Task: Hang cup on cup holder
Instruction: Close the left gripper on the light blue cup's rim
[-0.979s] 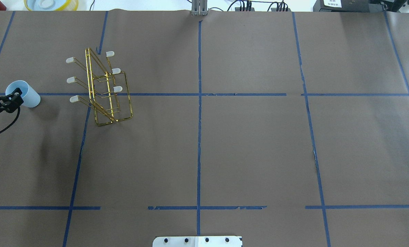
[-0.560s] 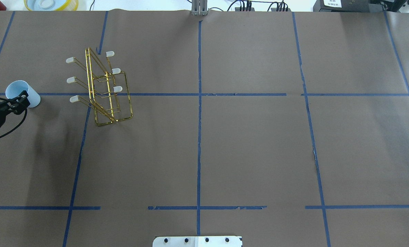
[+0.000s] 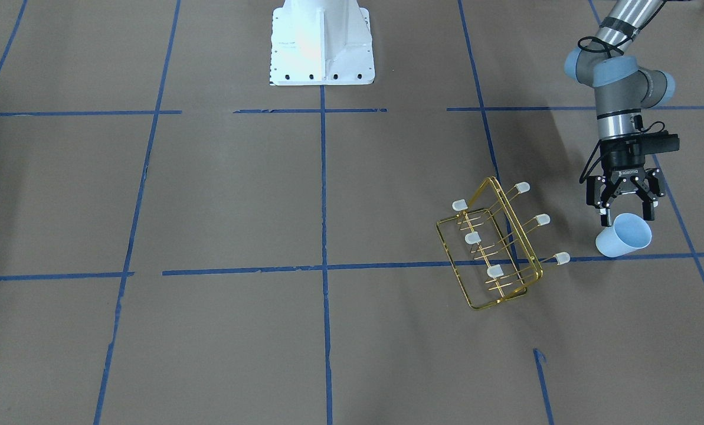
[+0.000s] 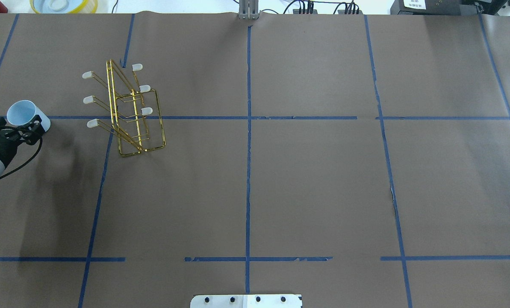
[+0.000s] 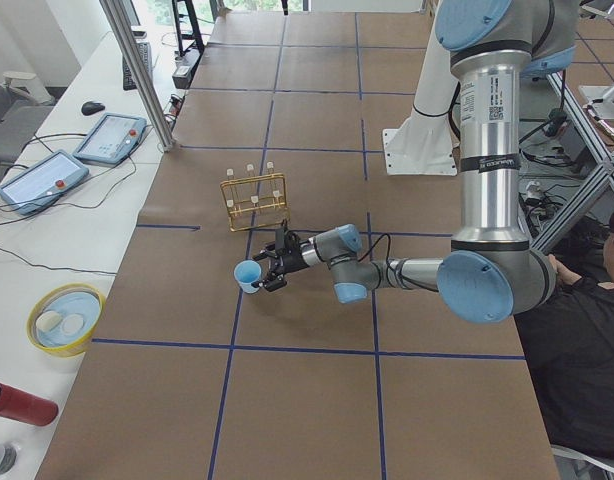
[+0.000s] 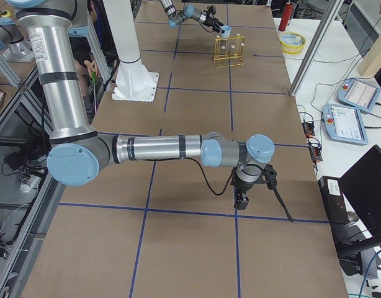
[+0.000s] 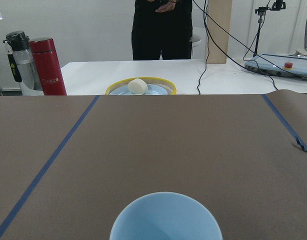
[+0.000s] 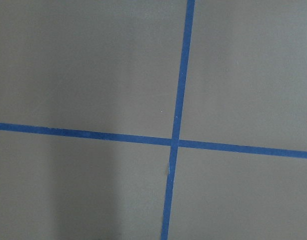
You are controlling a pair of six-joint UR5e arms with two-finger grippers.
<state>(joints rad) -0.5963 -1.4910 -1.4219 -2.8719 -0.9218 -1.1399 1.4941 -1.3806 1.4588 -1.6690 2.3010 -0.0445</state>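
Standing upright at the overhead view's far left edge, the small pale-blue tapered plastic cup (image 4: pixel 22 112) sits between the spread fingers of the left gripper (image 4: pixel 11 125) (contact unclear). Just right of it stands the gold wire cup holder (image 4: pixel 128 113). The right gripper (image 6: pixel 242 200) is open.

Left wrist view's bottom edge cuts off the cup (image 7: pixel 163 222).
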